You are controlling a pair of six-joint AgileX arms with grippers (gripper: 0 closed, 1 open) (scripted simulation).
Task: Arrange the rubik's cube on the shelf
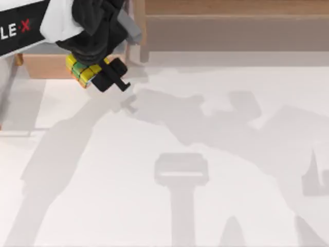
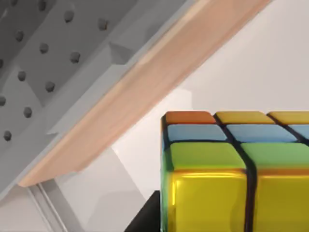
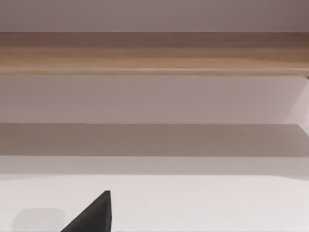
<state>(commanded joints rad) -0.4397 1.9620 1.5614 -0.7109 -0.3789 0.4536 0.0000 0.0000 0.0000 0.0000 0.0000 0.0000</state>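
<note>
Cube (image 1: pixel 82 70) is clenched in the left gripper (image 1: pixel 97 73), held above the table (image 1: pixel 169 206) at the top view's far left, beside the grey compartment's light wood front (image 1: pixel 49 66). The left wrist view shows its yellow, green and blue squares (image 2: pixel 231 174) near that wood edge (image 2: pixel 145 92). The shelf (image 1: pixel 231 20) runs along the far side toward the right. Whether the right gripper's fingers (image 3: pixel 94 215) are released or closed cannot be told.

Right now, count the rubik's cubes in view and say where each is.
1. The rubik's cube is held in the left gripper near the table's far left, beside the shelf.
</note>
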